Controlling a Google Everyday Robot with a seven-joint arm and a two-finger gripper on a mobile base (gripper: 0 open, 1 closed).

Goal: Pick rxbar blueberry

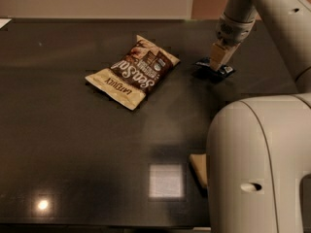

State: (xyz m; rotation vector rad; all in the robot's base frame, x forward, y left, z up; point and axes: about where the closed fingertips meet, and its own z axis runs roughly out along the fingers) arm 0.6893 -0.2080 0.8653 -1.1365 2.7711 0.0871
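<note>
The rxbar blueberry (224,70) is a small dark-blue flat wrapper at the far right of the dark table (73,144). My gripper (216,65) comes down from the upper right and is shut on the bar's middle. The bar looks tilted and just off the surface, with a dark shadow under its left end. The tan fingers (217,55) hide the bar's centre.
A brown-and-cream snack bag (133,71) lies left of the bar, at the table's middle back. A pale yellow sponge (198,169) peeks out beside my white arm body (257,164), which fills the lower right. The table's far edge meets a light wall.
</note>
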